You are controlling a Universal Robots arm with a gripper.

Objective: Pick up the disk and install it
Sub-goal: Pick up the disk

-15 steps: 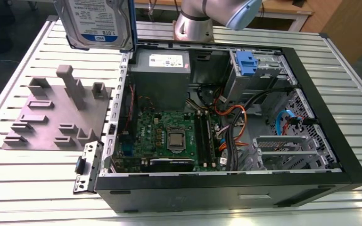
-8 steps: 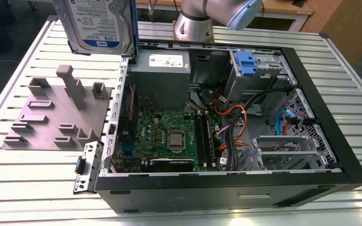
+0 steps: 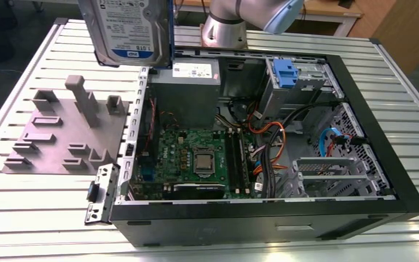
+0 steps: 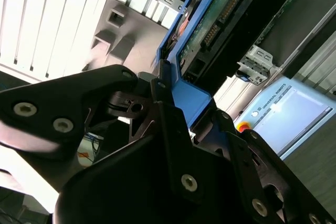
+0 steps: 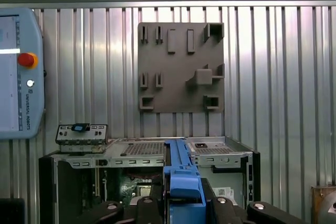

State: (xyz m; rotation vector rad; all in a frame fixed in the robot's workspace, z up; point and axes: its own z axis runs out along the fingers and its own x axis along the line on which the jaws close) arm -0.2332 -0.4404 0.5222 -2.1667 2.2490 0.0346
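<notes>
The tool clamps the disk by its blue carrier frame, held above the tabletop; the exterior view cuts off the disk's upper part.

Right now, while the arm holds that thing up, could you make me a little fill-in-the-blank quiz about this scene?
1. The end effector is shut on the ____ carrier frame of the disk.
2. The grey fixture plate lies on the exterior view's ____ of the open computer case.
3. The motherboard inside the case is ____.
Missing words: blue; left; green.
</notes>
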